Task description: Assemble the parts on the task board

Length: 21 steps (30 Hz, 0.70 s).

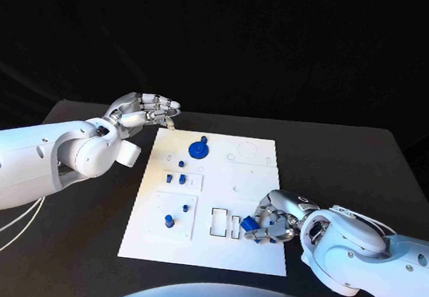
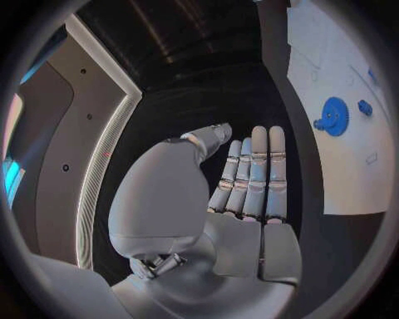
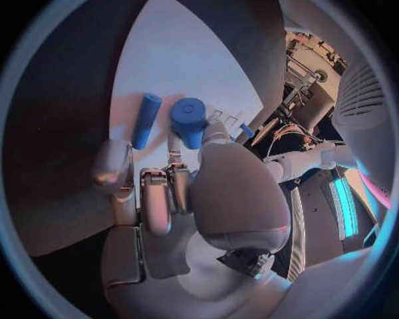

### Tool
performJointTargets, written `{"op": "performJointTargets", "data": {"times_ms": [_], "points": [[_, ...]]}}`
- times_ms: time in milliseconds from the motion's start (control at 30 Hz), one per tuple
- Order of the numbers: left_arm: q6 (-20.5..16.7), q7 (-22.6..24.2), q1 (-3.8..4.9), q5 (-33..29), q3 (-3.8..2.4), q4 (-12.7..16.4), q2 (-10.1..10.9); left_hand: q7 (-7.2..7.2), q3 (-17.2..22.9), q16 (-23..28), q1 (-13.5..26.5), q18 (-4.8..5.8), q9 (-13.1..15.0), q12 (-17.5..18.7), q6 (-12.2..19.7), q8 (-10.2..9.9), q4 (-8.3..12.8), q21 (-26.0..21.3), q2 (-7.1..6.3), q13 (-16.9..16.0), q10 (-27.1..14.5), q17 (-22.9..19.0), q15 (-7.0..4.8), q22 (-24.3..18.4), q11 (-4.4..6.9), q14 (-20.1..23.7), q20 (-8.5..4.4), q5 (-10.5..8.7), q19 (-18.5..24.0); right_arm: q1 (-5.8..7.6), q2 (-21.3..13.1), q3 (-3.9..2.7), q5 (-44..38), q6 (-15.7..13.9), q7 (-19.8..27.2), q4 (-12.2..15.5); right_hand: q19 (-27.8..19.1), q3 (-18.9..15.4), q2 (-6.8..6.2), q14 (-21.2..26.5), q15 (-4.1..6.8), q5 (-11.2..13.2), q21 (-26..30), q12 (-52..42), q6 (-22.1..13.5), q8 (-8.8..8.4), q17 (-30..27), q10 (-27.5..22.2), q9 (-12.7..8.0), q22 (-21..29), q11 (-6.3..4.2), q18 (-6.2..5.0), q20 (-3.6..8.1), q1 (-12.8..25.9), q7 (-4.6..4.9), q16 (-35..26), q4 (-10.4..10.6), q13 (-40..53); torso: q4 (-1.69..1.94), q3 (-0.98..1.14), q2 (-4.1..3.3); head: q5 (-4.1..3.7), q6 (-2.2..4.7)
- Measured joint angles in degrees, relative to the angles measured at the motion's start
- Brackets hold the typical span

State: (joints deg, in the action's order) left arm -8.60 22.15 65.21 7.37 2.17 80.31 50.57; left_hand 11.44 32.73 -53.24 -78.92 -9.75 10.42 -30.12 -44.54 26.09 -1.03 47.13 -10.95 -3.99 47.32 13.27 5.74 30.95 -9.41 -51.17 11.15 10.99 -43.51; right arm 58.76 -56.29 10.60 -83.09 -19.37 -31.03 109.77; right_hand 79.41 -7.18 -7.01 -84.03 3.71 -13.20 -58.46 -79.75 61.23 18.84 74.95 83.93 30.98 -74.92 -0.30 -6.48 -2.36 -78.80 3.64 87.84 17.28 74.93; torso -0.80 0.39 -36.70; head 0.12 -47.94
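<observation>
Gripping a small blue part (image 1: 253,234) between thumb and fingers, the right hand (image 1: 274,218) sits low over the near right portion of the task board (image 1: 250,256), just beside the board's two upright rectangular slots (image 1: 225,223). In the right wrist view that held piece reads as a short blue peg with a round cap (image 3: 189,121), pinched at the fingertips (image 3: 211,130), and a second blue part, a plain cylinder (image 3: 145,120), lies on the white board just beside it, close to the other curled fingers. Whether the cylinder touches the hand cannot be told.

Across the board from the right hand, the left hand (image 1: 143,109) hangs beyond the far left corner of the plate, over the black table (image 1: 357,163). It holds nothing: the left wrist view shows its fingers (image 2: 252,174) stretched out straight and side by side, the thumb apart from them, with the dark tabletop under them.

Off to the side of those outstretched fingers the board carries a blue gear (image 1: 199,148), with a small blue piece (image 2: 365,107) near it. Nearer the robot from the gear, along the board's left half, stand several more small blue parts: one (image 1: 181,164) just past the gear, a pair (image 1: 175,179) in a framed recess, and two more (image 1: 169,220) in the next square panel, well apart from the right hand's slots.

The table is matte black and the white plate lies flat at its middle. Behind it the room is a dark backdrop.
</observation>
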Motion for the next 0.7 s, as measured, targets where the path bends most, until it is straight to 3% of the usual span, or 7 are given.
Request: {"op": "performJointTargets", "data": {"times_ms": [400, 700], "points": [[0.2, -0.2, 0.00, 0.0, 0.02, -0.1, -0.1, 0.00, 0.0, 0.0, 0.0, 0.00, 0.0, 0.0, 0.0, 0.0, 0.0, 0.0, 0.00, 0.0, 0.0, 0.0, 0.00, 0.0, 0.00, 0.0, 0.00, 0.00, 0.0, -0.01, -0.3, 0.05, 2.2, -1.3, 0.0, -0.4, 0.0, 0.6, 0.79, 0.0, 0.00, 0.0, -0.2, 0.0, 0.0, 0.00, 0.0, 0.0, 0.0, 0.0, 0.00, -0.01, 0.00, 0.8, -0.18, 0.2, -0.5, 0.0, 0.02, -0.02, -0.01, -0.13, 0.13], [0.4, -0.5, 0.00, 0.0, 0.01, -0.1, -0.1, 0.00, 0.0, 0.0, 0.0, -0.01, -0.1, 0.0, 0.0, 0.0, 0.0, 0.0, 0.00, 0.0, 0.0, -0.1, 0.00, 0.0, 0.00, 0.0, 0.00, 0.00, 0.0, 0.23, 0.5, -0.02, 3.0, -1.1, 0.1, -1.6, 0.0, 0.6, 0.30, 0.0, -0.01, 0.1, -0.2, -0.3, 0.4, 0.23, 0.0, 0.0, 0.0, 0.0, 0.00, -0.06, 0.00, 1.7, 0.07, 0.2, -0.5, 0.0, 0.05, -0.05, 0.00, -0.22, 0.19]]}}
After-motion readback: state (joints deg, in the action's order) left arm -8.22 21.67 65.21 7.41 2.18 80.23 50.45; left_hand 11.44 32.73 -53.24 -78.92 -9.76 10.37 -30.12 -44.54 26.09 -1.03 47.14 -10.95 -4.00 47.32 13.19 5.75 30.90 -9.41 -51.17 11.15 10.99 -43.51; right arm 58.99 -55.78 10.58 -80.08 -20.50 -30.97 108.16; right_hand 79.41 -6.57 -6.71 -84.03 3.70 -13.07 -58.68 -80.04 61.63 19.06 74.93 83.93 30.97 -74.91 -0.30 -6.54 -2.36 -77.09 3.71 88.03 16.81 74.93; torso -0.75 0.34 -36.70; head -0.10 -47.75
